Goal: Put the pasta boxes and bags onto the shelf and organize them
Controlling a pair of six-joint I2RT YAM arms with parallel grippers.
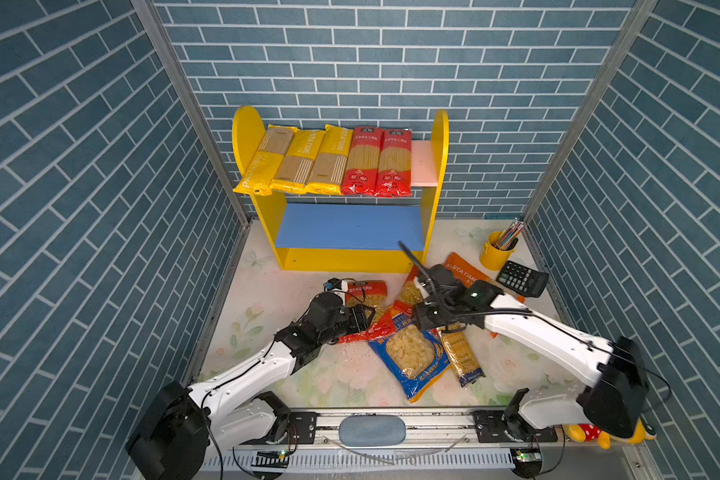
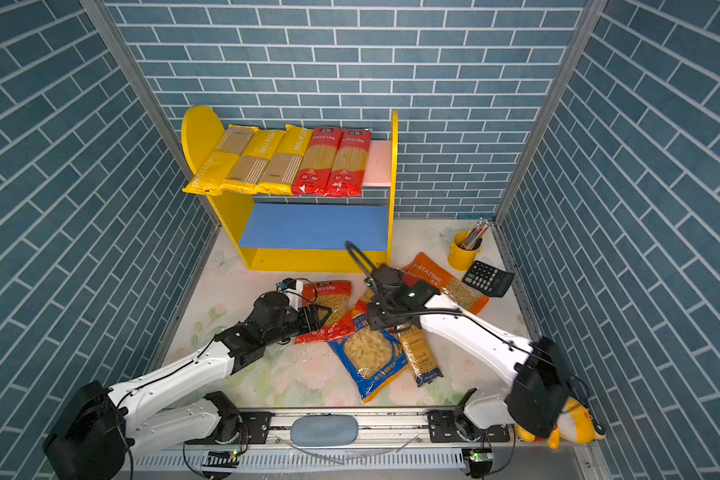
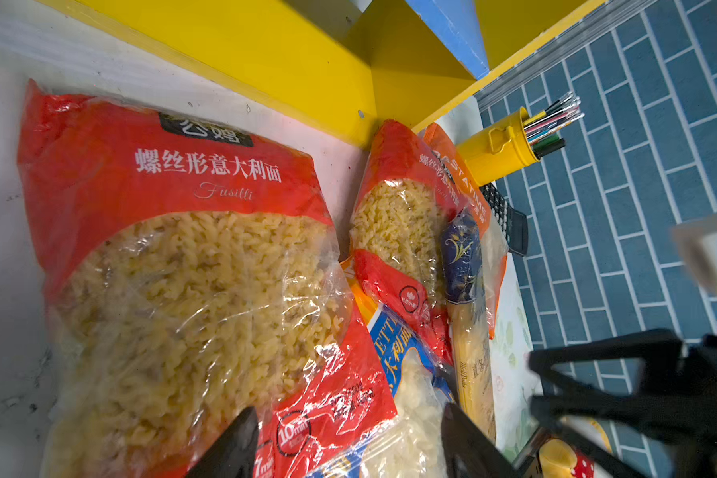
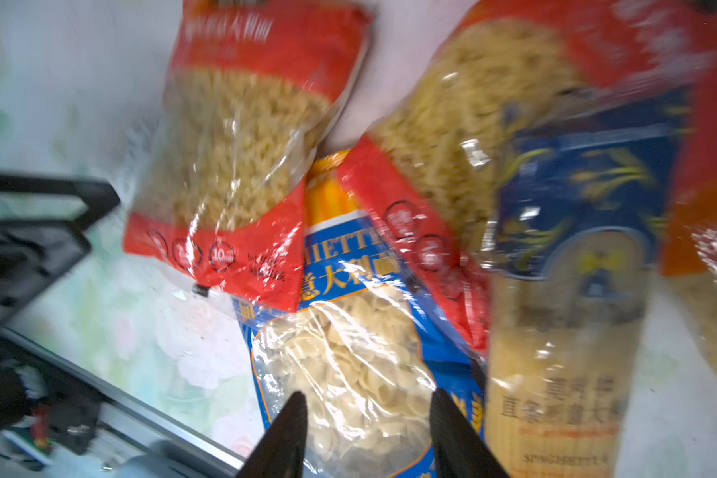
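The shelf (image 1: 439, 137) stands at the back. Its pink upper board (image 1: 424, 164) carries three yellow spaghetti packs (image 1: 292, 160) and two red ones (image 1: 379, 162); the blue lower board (image 1: 350, 226) is bare. On the table lie a red fusilli bag (image 3: 191, 248), a second red bag (image 1: 410, 291), a blue shell-pasta bag (image 1: 412, 357), a dark-blue spaghetti pack (image 1: 462, 357) and an orange bag (image 1: 462, 268). My left gripper (image 3: 348, 447) is open, its jaws in the air above the bags. My right gripper (image 4: 367, 434) is open just above the blue bag's clear window (image 4: 348, 364).
A yellow pencil cup (image 1: 495, 251) and a black calculator (image 1: 522, 278) sit at the back right, close to the orange bag. A red-dotted plush toy (image 1: 587, 432) lies beyond the table's front right corner. The two arms are close together over the pile.
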